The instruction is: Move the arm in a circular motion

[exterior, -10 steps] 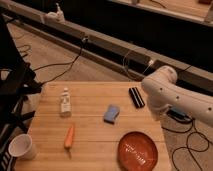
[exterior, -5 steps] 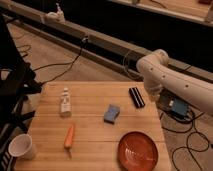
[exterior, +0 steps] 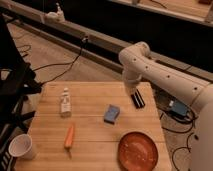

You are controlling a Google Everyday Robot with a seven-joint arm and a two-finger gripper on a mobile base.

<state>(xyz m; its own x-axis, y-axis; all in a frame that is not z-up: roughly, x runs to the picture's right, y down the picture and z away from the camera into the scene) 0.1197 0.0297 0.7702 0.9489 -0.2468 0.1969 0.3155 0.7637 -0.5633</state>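
sweep the arm (exterior: 155,72), bent over the table's (exterior: 90,102) back right edge, in one smooth, level ring. carry the gripper (exterior: 133,90) (hanging high up by a dark block (exterior: 138,101), grip impossible to tell) high, clear of blue sponge (exterior: 111,113) and red plate (exterior: 138,150).

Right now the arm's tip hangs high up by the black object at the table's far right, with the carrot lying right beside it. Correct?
Not quite. The camera view shows the arm, gripper at its tip, high up by the black object, but the carrot lies at the near left, towards the white cup.
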